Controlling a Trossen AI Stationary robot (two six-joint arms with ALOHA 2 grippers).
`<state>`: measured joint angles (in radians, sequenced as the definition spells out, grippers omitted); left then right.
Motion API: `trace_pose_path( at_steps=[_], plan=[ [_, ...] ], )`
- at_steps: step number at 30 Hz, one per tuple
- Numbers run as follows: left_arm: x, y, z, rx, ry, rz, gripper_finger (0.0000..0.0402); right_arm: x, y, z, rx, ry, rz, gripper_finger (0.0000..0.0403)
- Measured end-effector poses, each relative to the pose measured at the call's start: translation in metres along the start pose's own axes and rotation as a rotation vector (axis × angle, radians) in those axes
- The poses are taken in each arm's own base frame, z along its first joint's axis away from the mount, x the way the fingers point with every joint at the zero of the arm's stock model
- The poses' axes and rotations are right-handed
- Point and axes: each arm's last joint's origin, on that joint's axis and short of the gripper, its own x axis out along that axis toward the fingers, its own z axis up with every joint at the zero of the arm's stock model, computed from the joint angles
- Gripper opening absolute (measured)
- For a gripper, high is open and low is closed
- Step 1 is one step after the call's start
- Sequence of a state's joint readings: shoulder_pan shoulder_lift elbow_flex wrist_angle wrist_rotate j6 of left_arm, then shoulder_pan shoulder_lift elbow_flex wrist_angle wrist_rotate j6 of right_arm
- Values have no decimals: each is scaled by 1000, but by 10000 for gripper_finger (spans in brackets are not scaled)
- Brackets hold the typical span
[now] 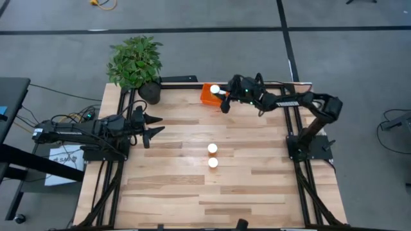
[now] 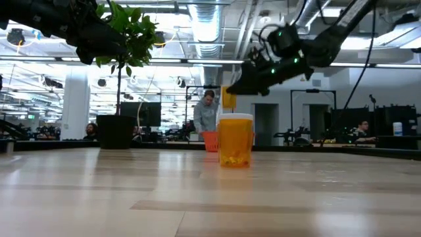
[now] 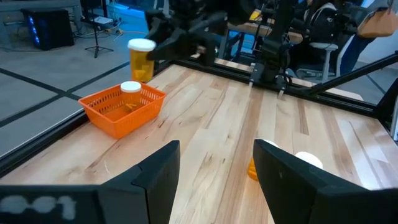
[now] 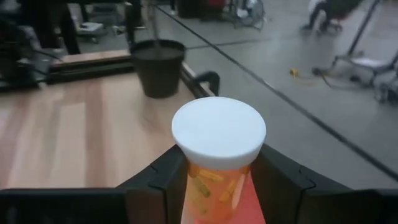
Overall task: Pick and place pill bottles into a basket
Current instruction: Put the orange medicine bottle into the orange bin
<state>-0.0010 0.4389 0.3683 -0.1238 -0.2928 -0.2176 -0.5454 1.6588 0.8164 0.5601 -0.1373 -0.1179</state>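
The orange basket (image 1: 207, 96) stands at the table's far edge beside the potted plant and also shows in the left wrist view (image 3: 124, 111). One white-capped pill bottle (image 3: 130, 88) stands inside it. My right gripper (image 1: 223, 97) is shut on a second amber bottle (image 3: 141, 59) above the basket. Two more bottles (image 1: 212, 149) (image 1: 213, 162) stand upright on the table's middle. The low view shows the nearer one (image 2: 235, 141). My left gripper (image 1: 156, 125) is open and empty at the table's left, pointing right. My right gripper pinches the bottle's amber body (image 4: 214, 190) between its two fingers, just below the white cap (image 4: 219, 132). The fingers come from the table's right, slanting down. The bottle is upright and lifted clear, above the basket.
A potted plant (image 1: 136, 63) in a black pot (image 4: 160, 67) stands at the far left corner, next to the basket. Black frame rails (image 1: 302, 186) run along the table's sides. Bare wood (image 1: 212, 199) lies toward the near edge. People show in the room beyond.
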Motion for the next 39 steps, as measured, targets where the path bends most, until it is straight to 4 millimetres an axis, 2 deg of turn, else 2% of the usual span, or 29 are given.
trace_pose_path(
  at_steps=[6,13,21,39],
  plan=[
    [0,0,0,0,0,0,194,9,-10,-19,69,57,-25,147],
    [0,0,0,0,0,0,194,17,-8,-33,80,102,-21,151],
    [0,0,0,-2,-1,0,194,18,-14,-41,87,149,-83,152],
    [0,0,0,-7,-1,0,194,17,-15,-49,96,224,-108,224]
  ],
)
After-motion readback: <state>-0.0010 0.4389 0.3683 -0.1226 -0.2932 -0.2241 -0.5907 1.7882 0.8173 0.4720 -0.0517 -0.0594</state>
